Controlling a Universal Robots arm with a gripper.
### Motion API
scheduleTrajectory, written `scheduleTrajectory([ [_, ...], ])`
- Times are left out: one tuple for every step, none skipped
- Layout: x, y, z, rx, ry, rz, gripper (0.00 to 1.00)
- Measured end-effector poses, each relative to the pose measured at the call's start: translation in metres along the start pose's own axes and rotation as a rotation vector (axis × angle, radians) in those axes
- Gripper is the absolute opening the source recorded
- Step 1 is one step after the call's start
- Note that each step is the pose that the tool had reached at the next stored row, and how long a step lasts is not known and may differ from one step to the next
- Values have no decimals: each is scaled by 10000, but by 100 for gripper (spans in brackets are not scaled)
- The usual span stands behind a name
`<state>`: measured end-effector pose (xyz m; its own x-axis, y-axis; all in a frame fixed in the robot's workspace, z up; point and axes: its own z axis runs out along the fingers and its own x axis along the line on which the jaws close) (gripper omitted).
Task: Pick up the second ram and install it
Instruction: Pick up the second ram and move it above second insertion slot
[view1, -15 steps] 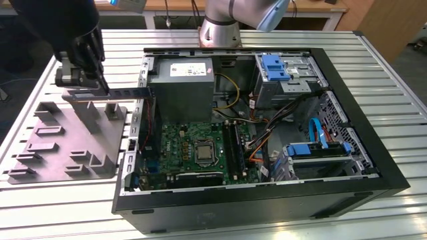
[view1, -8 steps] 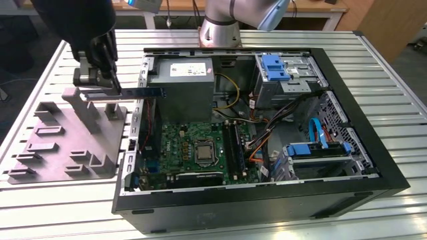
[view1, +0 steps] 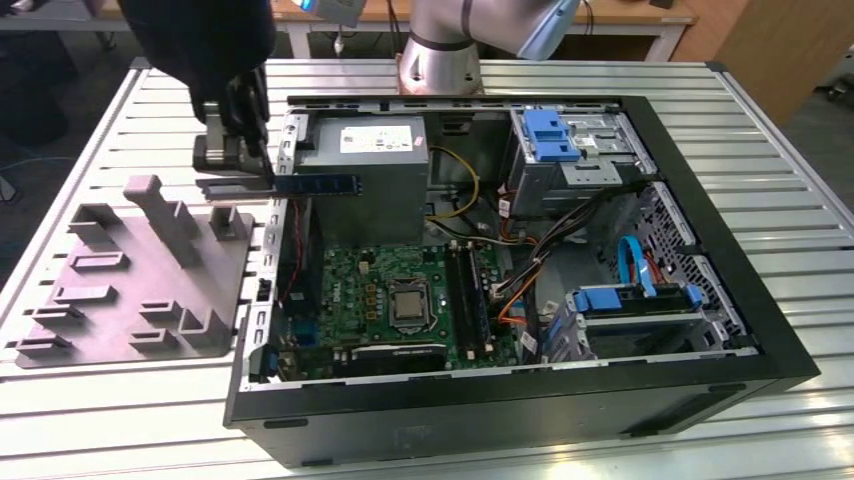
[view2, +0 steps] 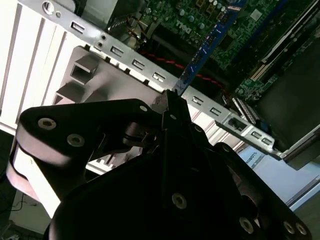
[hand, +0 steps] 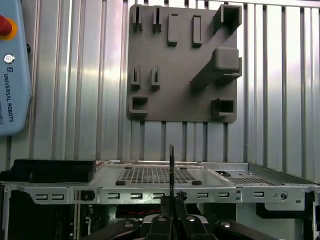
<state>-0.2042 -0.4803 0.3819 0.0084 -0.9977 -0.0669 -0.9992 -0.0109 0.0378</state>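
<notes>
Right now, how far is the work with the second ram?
Done: the second ram is clear of the grey fixture tray. In hand: the gripper clamps it partway along, holding it over the computer case edge. Left: it is not yet in the black motherboard slots.

I count one ram stick (view1: 320, 184), one grey fixture tray (view1: 120, 290) and one open computer case (view1: 534, 405). Inside it sit two blue drive brackets (view1: 550, 133) and one power supply (view1: 367, 150).
</notes>
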Motion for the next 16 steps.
scheduleTrajectory([
  [0,-35,-2,-1,2,0,13],
  [1,-71,-3,0,1,0,13],
  [1,-109,-4,0,1,0,13],
  [1,-145,-5,0,0,0,13],
  [2,-182,-6,0,1,0,13],
  [2,-222,-7,0,0,0,13],
  [2,-259,-9,0,0,0,13],
  [3,-296,-10,1,0,1,13],
  [3,-333,-11,0,0,0,13],
  [3,-371,-12,0,1,0,13],
  [4,-408,-14,0,1,0,13],
  [4,-444,-15,0,1,0,13],
  [4,-484,-16,0,1,0,13],
  [5,-521,-17,0,1,0,13],
  [5,-558,-18,0,0,0,13],
  [5,-594,-19,1,0,0,13],
])
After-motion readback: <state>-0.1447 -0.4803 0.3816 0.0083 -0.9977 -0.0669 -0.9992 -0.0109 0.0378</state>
